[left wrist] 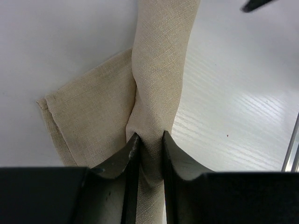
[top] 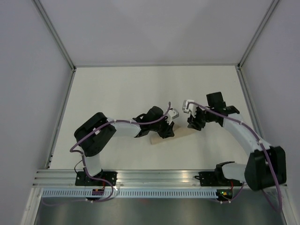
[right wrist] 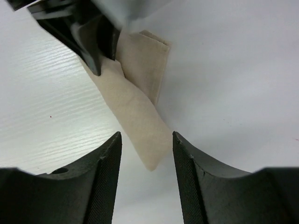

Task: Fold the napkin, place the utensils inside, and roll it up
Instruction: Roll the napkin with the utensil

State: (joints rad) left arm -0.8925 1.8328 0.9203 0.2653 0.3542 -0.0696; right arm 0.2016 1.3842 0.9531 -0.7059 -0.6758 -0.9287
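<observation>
The tan napkin lies as a narrow roll on the white table, with a loose flat flap spreading to one side. My left gripper is shut on the roll, and the cloth bunches between its two dark fingers. My right gripper is open at the roll's other end. The rounded tip of the napkin lies just ahead of the gap between its fingers, touching neither. The left gripper shows at the top left of the right wrist view. The utensils are hidden.
An aluminium rail carrying both arm bases runs along the table's near edge. Grey walls with metal frame posts close in the left, back and right sides. A metal bar crosses the right edge of the left wrist view.
</observation>
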